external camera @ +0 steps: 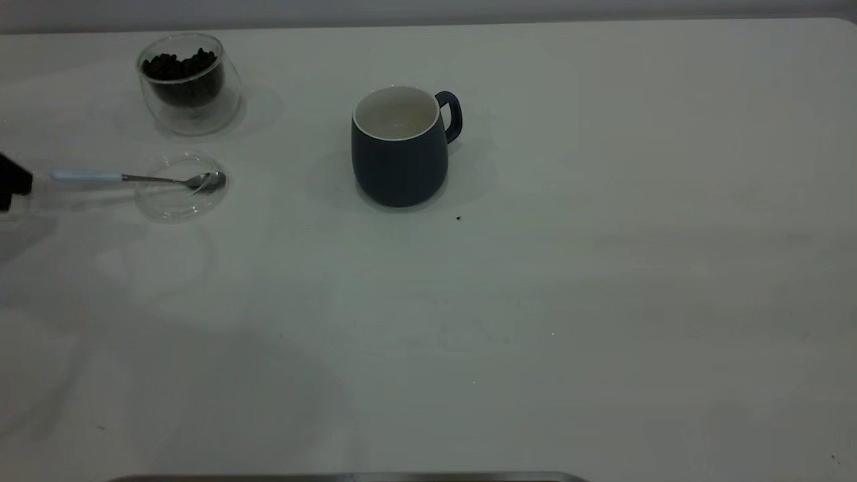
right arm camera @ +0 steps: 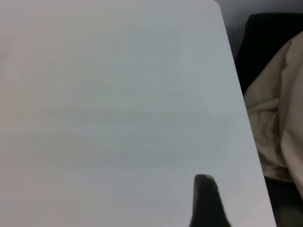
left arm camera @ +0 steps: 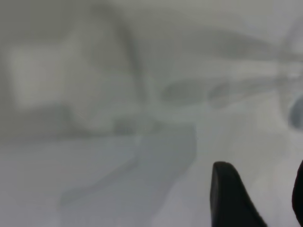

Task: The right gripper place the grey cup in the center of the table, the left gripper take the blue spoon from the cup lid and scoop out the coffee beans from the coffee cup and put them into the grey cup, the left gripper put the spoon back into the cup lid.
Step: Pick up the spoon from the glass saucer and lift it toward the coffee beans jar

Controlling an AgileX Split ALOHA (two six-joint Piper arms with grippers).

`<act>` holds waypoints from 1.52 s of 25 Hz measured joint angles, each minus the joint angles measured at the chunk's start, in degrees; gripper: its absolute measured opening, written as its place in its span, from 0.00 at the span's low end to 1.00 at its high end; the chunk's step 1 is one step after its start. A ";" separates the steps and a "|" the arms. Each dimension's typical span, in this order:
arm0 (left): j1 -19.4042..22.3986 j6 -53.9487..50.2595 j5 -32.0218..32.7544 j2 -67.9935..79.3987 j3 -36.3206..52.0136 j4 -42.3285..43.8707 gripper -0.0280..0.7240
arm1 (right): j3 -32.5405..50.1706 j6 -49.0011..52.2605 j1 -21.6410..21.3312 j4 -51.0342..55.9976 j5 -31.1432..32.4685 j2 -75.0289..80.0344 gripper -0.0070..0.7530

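The grey cup (external camera: 400, 157) stands upright near the middle of the table (external camera: 569, 281), handle to the right, its white inside bare. At the back left the coffee cup (external camera: 189, 82) holds the coffee beans (external camera: 181, 67). In front of it lies the cup lid (external camera: 179, 187) with the blue spoon (external camera: 134, 178) across it, bowl on the lid and pale handle pointing left. My left gripper (external camera: 12, 182) sits at the left edge, just beyond the handle's end and apart from it; the left wrist view shows it (left arm camera: 262, 189) open and empty. My right gripper (right arm camera: 205, 198) hovers over bare table near a corner.
A single dark speck, maybe a stray bean (external camera: 458, 217), lies just in front of the grey cup. Past the table edge in the right wrist view hang a beige cloth (right arm camera: 277, 118) and something black (right arm camera: 265, 38).
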 joint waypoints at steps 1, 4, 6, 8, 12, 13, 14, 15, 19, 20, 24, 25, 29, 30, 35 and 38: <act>0.00 1.24 0.02 -0.12 -0.17 -1.39 0.56 | 0.00 0.00 0.00 0.00 0.00 0.00 0.61; 0.00 3.34 0.27 -0.63 -1.80 -2.75 0.56 | 0.00 0.00 0.00 0.00 0.00 0.00 0.61; 0.00 3.68 1.63 -0.69 -3.02 -3.07 0.56 | 0.00 0.00 0.00 0.00 0.00 0.00 0.61; 0.00 3.73 3.01 -0.69 -3.93 -3.50 0.56 | 0.00 0.00 0.00 0.00 0.00 0.00 0.61; -0.92 4.20 3.12 -0.50 -3.98 -7.22 0.66 | 0.00 0.00 0.00 -0.05 0.00 0.00 0.61; -1.30 4.31 2.24 -0.28 -3.98 -8.16 0.70 | 0.00 0.00 0.00 -0.05 0.00 0.00 0.61; -1.66 4.37 1.01 0.01 -3.98 -9.05 0.73 | 0.00 0.00 0.00 -0.05 0.00 0.00 0.61; -2.00 4.41 -0.64 0.32 -3.98 -9.81 0.76 | 0.00 0.00 0.00 -0.05 0.00 0.00 0.61; -2.12 4.62 -6.58 0.74 -3.98 -12.46 0.79 | 0.00 0.00 0.00 -0.05 0.00 0.00 0.61; -2.12 4.93 -7.28 0.74 -3.98 -12.96 0.79 | 0.00 0.00 0.00 -0.05 0.00 0.00 0.61; -2.07 7.39 -6.58 0.74 -3.98 -12.01 0.79 | 0.00 0.00 0.00 -0.05 0.00 0.00 0.61; -2.07 7.63 -5.87 0.74 -4.15 -11.03 0.79 | 0.00 0.00 0.00 -0.05 0.00 0.00 0.61; -2.07 1.36 -3.00 0.81 -7.52 -2.48 0.78 | 0.00 0.00 0.00 -0.05 0.00 0.00 0.61; -2.07 -0.91 -1.74 1.02 -9.16 0.73 0.77 | 0.00 0.00 0.00 -0.05 0.00 0.00 0.61; -2.07 -11.88 9.50 3.96 -22.65 13.01 0.75 | 0.00 0.00 0.00 -0.05 0.00 0.00 0.61; -2.01 -14.67 15.05 6.56 -27.37 17.71 0.75 | 0.00 0.00 0.00 -0.05 0.00 0.00 0.61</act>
